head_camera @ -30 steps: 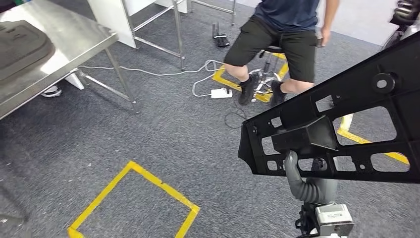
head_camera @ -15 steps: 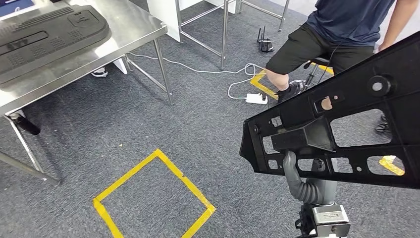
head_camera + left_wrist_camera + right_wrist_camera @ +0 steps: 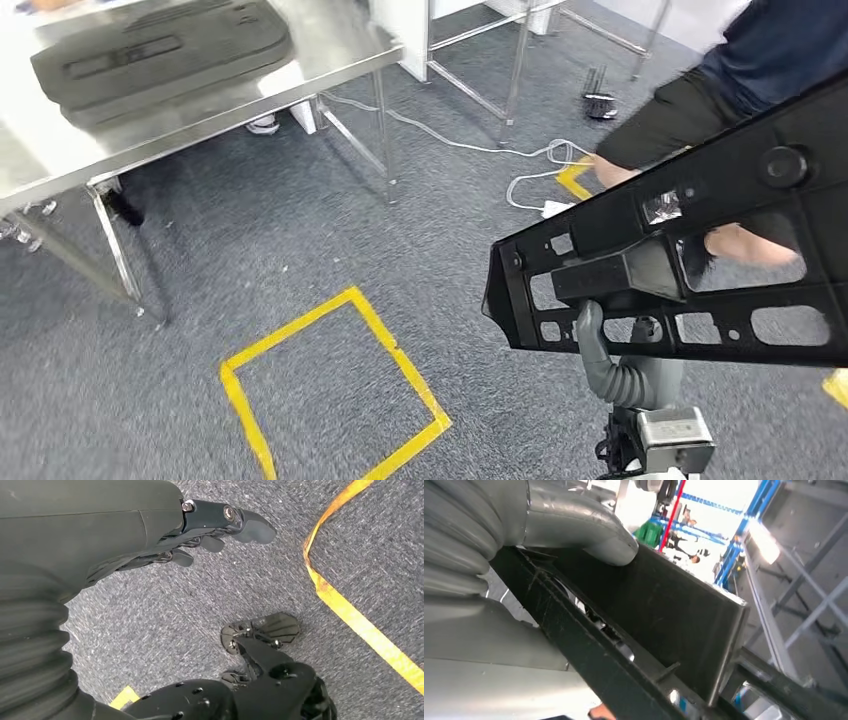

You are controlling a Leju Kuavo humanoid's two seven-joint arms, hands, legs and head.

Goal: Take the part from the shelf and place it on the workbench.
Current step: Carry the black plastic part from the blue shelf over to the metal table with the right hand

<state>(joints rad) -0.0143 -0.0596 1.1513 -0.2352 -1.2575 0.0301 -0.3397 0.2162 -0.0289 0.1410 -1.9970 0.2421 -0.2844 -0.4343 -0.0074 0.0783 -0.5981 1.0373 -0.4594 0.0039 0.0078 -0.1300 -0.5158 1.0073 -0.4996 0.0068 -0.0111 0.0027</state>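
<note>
A large black plastic frame part (image 3: pixel 700 250) with several cut-outs hangs at the right of the head view, held up off the floor. My right hand (image 3: pixel 610 350) grips its lower edge from below, the thumb (image 3: pixel 589 535) pressed on a flat black wall of the part (image 3: pixel 664 615). The steel workbench (image 3: pixel 330 50) stands at the upper left, with a dark grey moulded panel (image 3: pixel 160 55) lying on it. My left hand (image 3: pixel 200 535) hangs over the carpet, fingers loosely extended, holding nothing.
A yellow tape square (image 3: pixel 330 390) marks the grey carpet in front of me. A seated person (image 3: pixel 740 90) in dark shorts is at the upper right, beside white cables and a power strip (image 3: pixel 545 190). Table legs (image 3: pixel 385 140) stand on the carpet.
The whole view has swung: the workbench, tape square and person have shifted rightward in the picture as I turn. The part stays held the same way in my right hand.
</note>
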